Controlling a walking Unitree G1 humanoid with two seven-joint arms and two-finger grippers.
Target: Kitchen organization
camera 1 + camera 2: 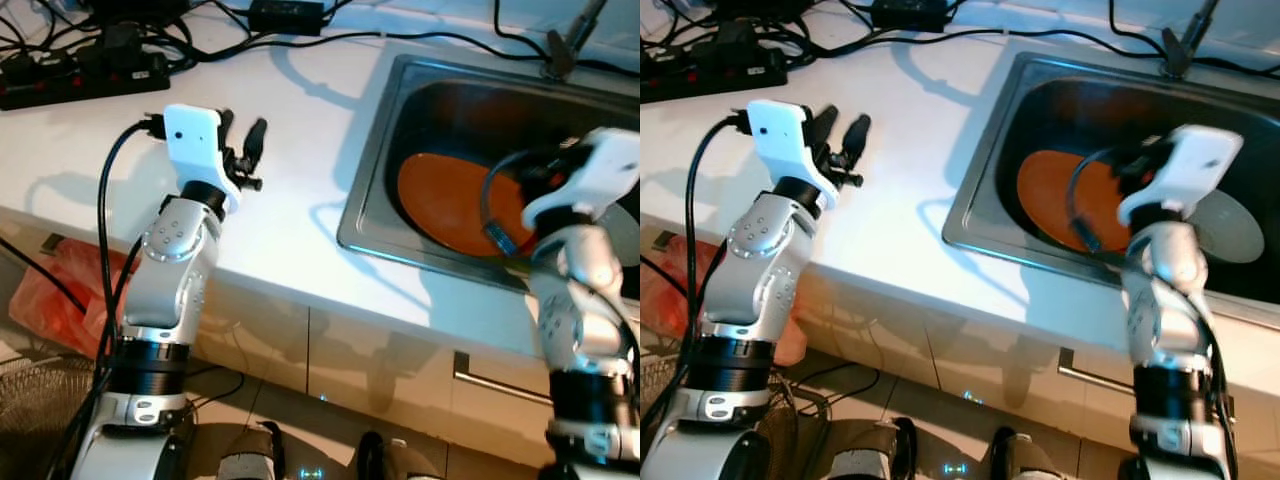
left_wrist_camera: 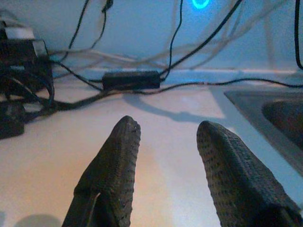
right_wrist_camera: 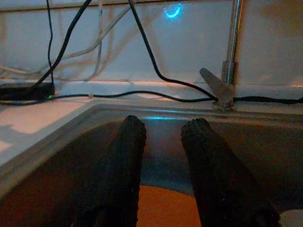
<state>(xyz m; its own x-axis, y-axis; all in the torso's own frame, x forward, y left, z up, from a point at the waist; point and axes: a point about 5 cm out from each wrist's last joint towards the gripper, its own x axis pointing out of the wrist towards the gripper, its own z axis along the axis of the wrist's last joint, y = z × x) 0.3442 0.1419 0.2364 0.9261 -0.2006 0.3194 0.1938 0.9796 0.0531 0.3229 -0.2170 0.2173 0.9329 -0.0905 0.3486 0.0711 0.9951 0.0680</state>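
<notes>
Left gripper [image 1: 243,150] is up over the bare white counter [image 1: 290,150], fingers [image 2: 116,165] spread apart with nothing between them, well short of the tangle of black cables and the power strip [image 1: 80,75] along the back. Over on the other side, the right gripper [image 3: 163,161] is held level above the steel sink [image 1: 372,170], fingers parted and empty above the orange plate [image 1: 440,205] lying in the basin, though the right arm covers the plate's right edge from the head views. A grey round disc [image 1: 1230,225] sits beside the plate, half hidden by the wrist and hard to identify, and the tap [image 3: 232,52] is cut off at the top.
</notes>
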